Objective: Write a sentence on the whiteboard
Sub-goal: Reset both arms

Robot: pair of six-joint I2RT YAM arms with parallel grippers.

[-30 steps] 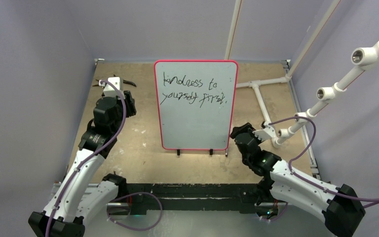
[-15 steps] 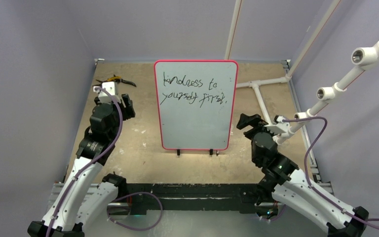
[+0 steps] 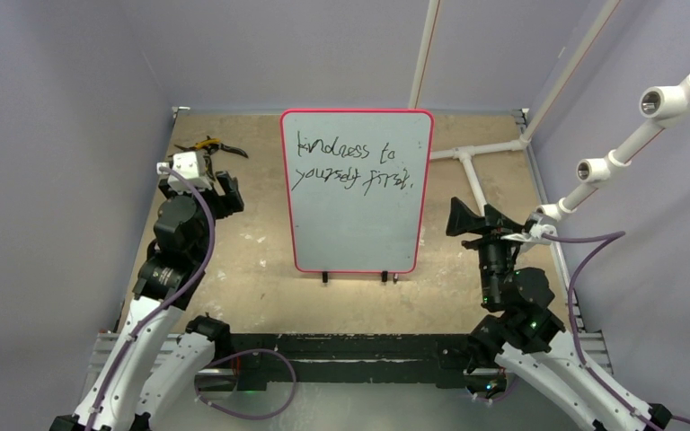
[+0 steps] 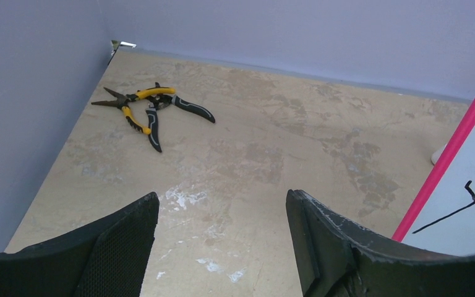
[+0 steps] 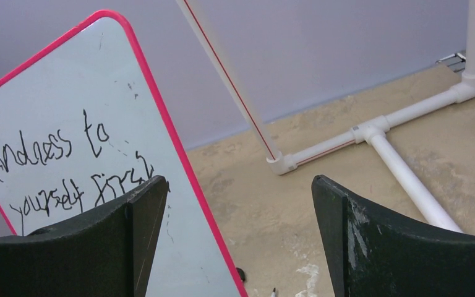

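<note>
beige tabletop (image 3: 252, 260), upright whiteboard (image 3: 357, 224) with black sentence (image 3: 352, 162)

The table (image 3: 260, 260) has a tan, mottled top with paler worn patches. Ahead of the left claw (image 4: 221, 198) and off to its left, near the far corner, pliers (image 4: 148, 108) with yellow and black handles lie flat in a crossed heap; whether one pair or two is hard to tell. White smears (image 4: 182, 198) mark the top just in front of that claw. To its right the whiteboard (image 3: 357, 215) stands on small black feet. The board is left of the right claw (image 5: 238, 182). Ahead of that claw and to its right, a white pipe frame (image 5: 402, 173) rests on the table.
</note>
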